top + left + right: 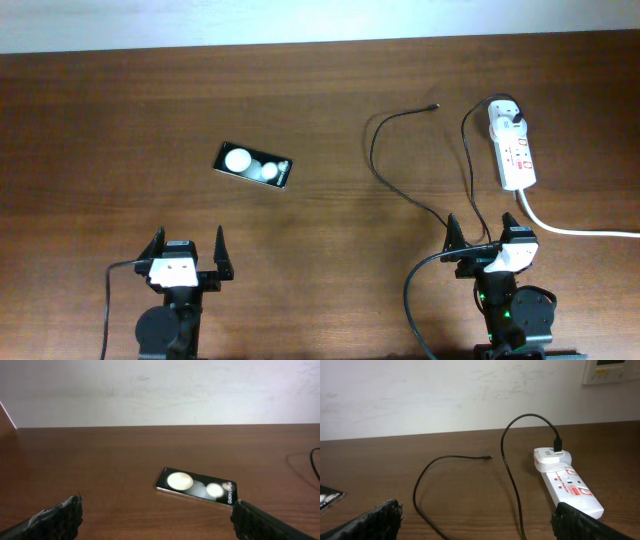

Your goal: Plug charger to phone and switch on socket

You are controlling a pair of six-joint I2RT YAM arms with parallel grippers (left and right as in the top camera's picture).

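The black phone (254, 165) lies flat left of the table's middle, with two round white reflections; it also shows in the left wrist view (196, 486). The white socket strip (514, 150) lies at the back right, also in the right wrist view (567, 484). The charger's white adapter (504, 112) sits plugged in its far end. The thin black charger cable (400, 190) loops across the table, and its free tip (434, 106) lies bare left of the socket. My left gripper (187, 258) is open and empty near the front edge. My right gripper (490, 243) is open and empty in front of the socket.
A thick white cord (575, 229) leaves the socket's near end toward the right edge. A white wall (445, 390) stands behind the table, with a white wall panel (610, 370) at its upper right. Thicker black robot cables (415, 300) hang by the arm bases.
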